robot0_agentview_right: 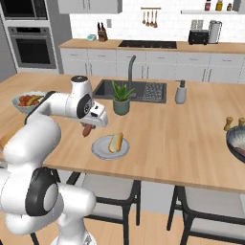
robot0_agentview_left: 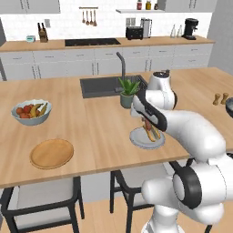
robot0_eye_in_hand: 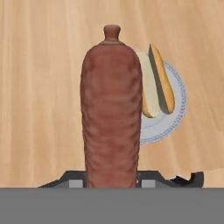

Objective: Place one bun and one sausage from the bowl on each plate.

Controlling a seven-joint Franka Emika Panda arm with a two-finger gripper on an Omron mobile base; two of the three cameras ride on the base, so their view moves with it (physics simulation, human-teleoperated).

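Only leftward, wood plate [robot0_agentview_left: 52, 153] beside fruit bowl [robot0_agentview_left: 31, 112].

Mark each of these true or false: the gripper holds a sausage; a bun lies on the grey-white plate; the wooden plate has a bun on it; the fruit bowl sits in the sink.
1. The gripper holds a sausage. True.
2. A bun lies on the grey-white plate. True.
3. The wooden plate has a bun on it. False: nothing lies on it.
4. The fruit bowl sits in the sink. False: it stands on the wooden counter, left of the sink.
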